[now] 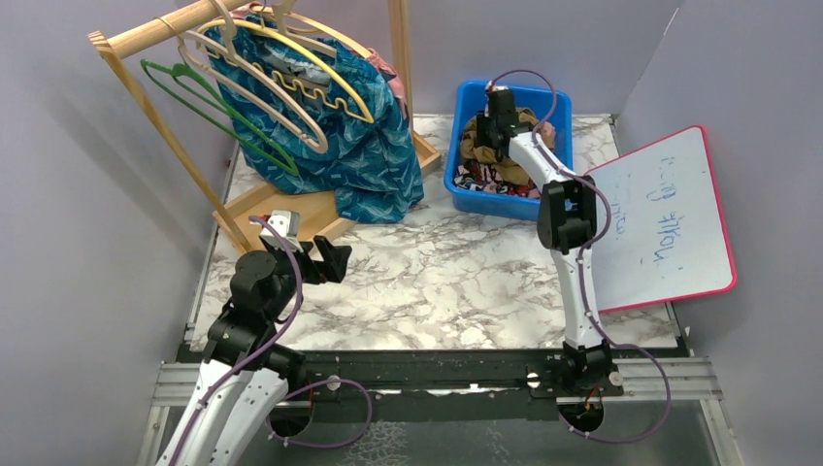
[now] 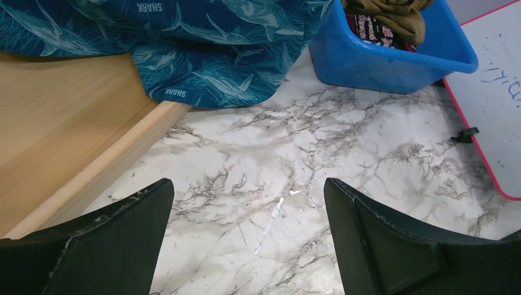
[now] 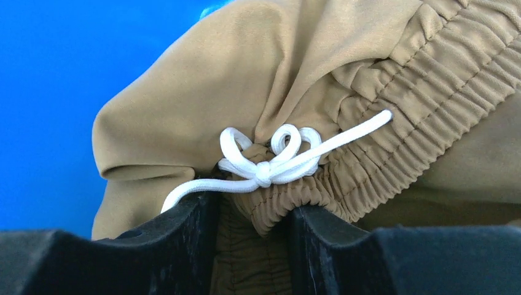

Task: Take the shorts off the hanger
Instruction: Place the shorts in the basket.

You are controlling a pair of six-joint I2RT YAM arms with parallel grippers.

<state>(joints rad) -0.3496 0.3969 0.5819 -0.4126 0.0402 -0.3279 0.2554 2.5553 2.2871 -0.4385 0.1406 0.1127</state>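
Left arm (image 1: 233, 388) folded low near its base; left gripper (image 2: 247, 184) faces 1 o'clock, jaws spread wide, nothing between. Right arm (image 1: 579, 282) stretched toward 11 o'clock, wrist pitched down; right gripper (image 3: 252, 212) pinches shorts (image 3: 344, 74) at the waistband.

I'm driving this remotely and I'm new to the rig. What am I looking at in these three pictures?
Two robot arms sit at a marble table. The overhead picture shows both; the other two come from cameras on each wrist. On the table: a wooden rack hung with teal shark-print shorts, a blue bin of shorts, a whiteboard. The left gripper hangs open over bare marble. The right gripper, inside the bin, pinches the waistband of tan drawstring shorts.
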